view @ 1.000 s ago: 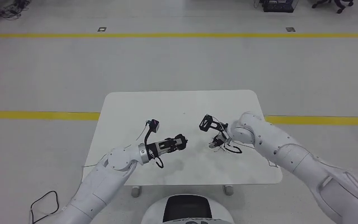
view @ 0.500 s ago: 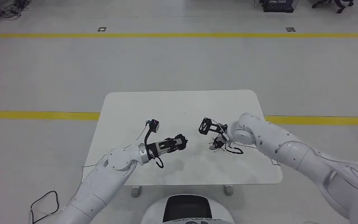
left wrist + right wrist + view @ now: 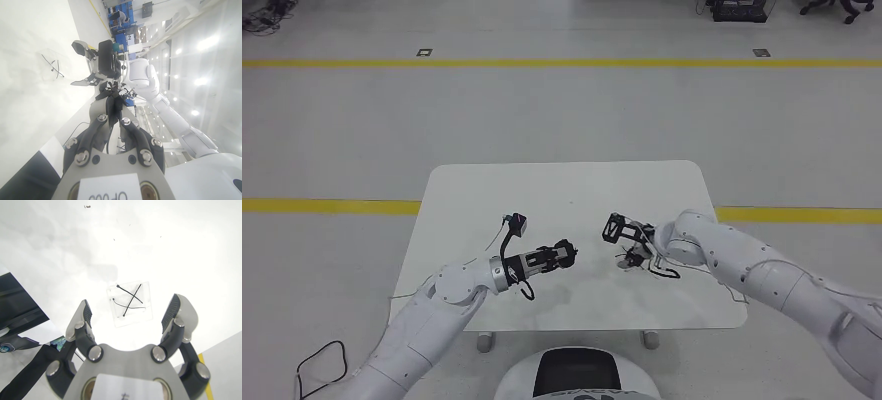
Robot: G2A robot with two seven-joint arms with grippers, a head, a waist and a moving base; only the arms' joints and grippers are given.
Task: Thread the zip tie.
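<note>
In the centre of the top view, the right gripper (image 3: 614, 229) hangs over the white table (image 3: 492, 190) with its fingers spread wide. Ahead of it, three black zip ties (image 3: 133, 297) lie crossed inside a clear tray (image 3: 136, 320) on the tabletop. Just left of centre, the left gripper (image 3: 568, 250) has its fingers pressed together. Whether they pinch anything cannot be told.

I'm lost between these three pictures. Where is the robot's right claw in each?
Top view: right gripper, over the table's middle.
Left wrist view: gripper farther off, open, beside the clear tray.
Right wrist view: gripper up close, open fingers framing the tray.
Shared landmark: that tray of zip ties, in both wrist views.
</note>
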